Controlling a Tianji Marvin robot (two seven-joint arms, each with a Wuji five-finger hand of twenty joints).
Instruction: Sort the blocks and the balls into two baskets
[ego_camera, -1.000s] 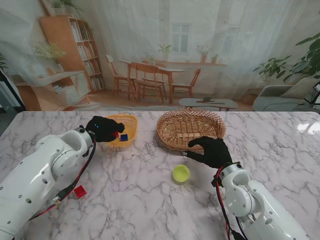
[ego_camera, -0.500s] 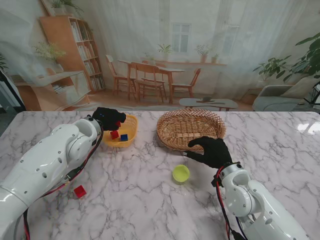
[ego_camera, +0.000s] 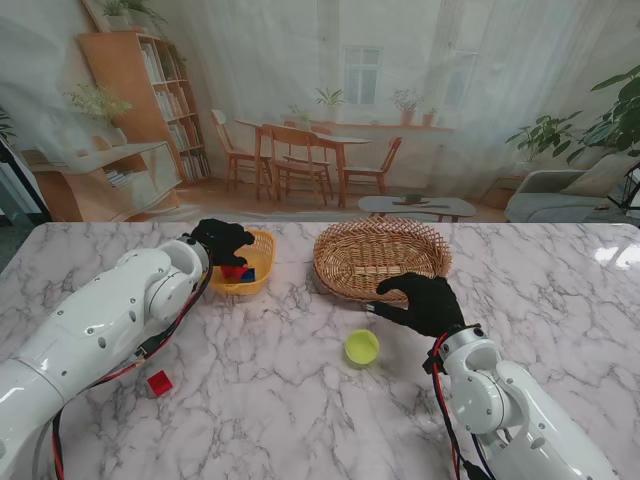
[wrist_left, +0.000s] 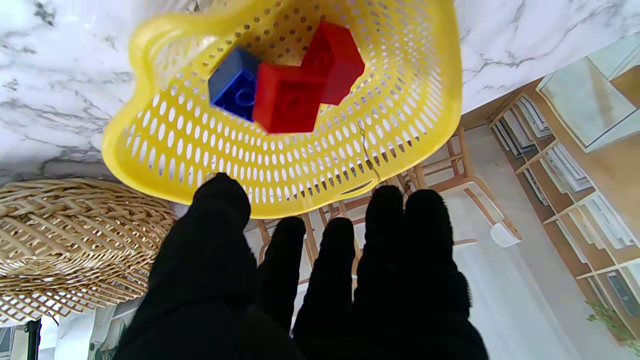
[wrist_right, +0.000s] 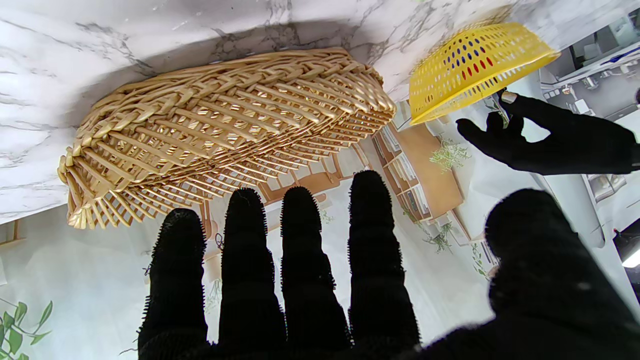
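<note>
Hovering over the yellow basket (ego_camera: 250, 262), the left hand (ego_camera: 222, 241) has its fingers spread and holds nothing; half a second ago a red block was falling from it. Now 2 red blocks (wrist_left: 287, 97) and 1 blue block (wrist_left: 234, 83) lie touching inside. The right hand (ego_camera: 428, 303) stays open, empty, beside the wicker basket (ego_camera: 380, 258), whose long axis runs left-right. The green ball (ego_camera: 362, 347) sits nearer to me.

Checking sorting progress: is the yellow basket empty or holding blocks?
Holding blocks. The yellow basket contains two red blocks and a blue block.
</note>
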